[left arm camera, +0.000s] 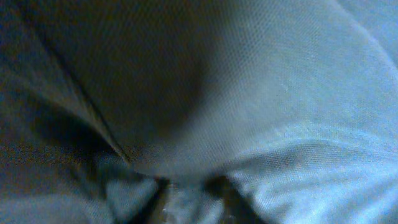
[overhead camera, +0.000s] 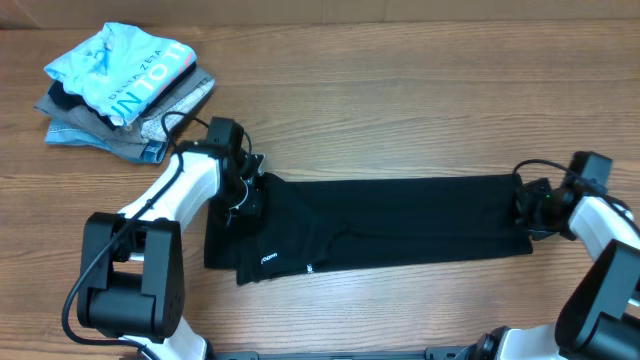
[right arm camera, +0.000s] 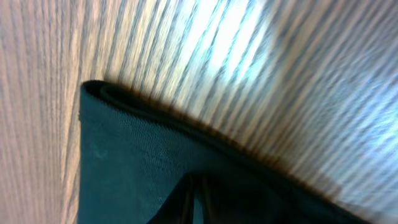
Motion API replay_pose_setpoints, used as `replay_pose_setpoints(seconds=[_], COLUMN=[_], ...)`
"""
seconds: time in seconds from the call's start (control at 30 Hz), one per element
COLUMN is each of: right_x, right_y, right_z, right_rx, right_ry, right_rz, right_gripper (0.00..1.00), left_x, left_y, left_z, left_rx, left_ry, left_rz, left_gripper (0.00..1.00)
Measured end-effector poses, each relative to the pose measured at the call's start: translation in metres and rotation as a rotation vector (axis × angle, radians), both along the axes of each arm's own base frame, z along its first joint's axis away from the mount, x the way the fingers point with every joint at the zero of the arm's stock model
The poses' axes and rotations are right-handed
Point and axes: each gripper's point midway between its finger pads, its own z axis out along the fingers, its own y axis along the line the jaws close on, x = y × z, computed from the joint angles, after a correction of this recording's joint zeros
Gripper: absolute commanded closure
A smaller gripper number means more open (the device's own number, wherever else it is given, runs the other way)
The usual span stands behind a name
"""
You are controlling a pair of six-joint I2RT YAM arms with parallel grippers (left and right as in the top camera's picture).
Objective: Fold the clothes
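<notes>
Black T-shirt (overhead camera: 400, 220) stretched long, ends pinched in left jaws, right jaws

The left arm (overhead camera: 185, 185), at the left end of the black T-shirt (overhead camera: 400, 220), has a glossy white rounded link between a boxy black base joint (overhead camera: 130, 275) and a black wrist housing. Thin black cables (overhead camera: 170, 120) loop off the wrist and beside the base. The left gripper (overhead camera: 248, 190) is black. The right arm (overhead camera: 603, 218), at the T-shirt's right end, shows the same white shell, a black wrist block, a thin black cable and a black right gripper (overhead camera: 528, 208)
</notes>
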Motion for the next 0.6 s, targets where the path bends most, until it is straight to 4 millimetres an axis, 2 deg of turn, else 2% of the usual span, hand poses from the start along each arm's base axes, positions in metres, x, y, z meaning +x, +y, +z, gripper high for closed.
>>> replay_pose_setpoints(seconds=[0.13,0.2,0.33,0.43,0.53,0.6], right_x=[0.005,0.007,0.010,0.008,0.006,0.004], right_y=[0.002,0.009,0.018,0.025,0.029,0.030], right_z=[0.015,0.030,0.059,0.074,0.076,0.075], right_rx=[0.038,0.062,0.079,0.085,0.087,0.078], right_ry=[-0.036,-0.060,-0.130,-0.166,-0.171,-0.168], right_rz=[0.064,0.111,0.157,0.187,0.224,0.260], right_gripper=[0.79,0.78,0.73,0.63,0.49,0.46], left_x=[0.010,0.019,0.057,0.080,0.092,0.098], left_y=[-0.001,0.000,0.009,0.036,0.064,0.082], left_z=[-0.004,-0.004,0.000,0.001,0.004,0.008], left_rx=[-0.011,-0.008,0.015,0.053,0.085,0.104], left_ry=[-0.076,-0.131,-0.292,-0.365,-0.397,-0.406], left_rz=[0.023,0.037,0.084,0.176,0.267,0.318], left_gripper=[0.96,0.96,0.96,0.96,0.96,0.96])
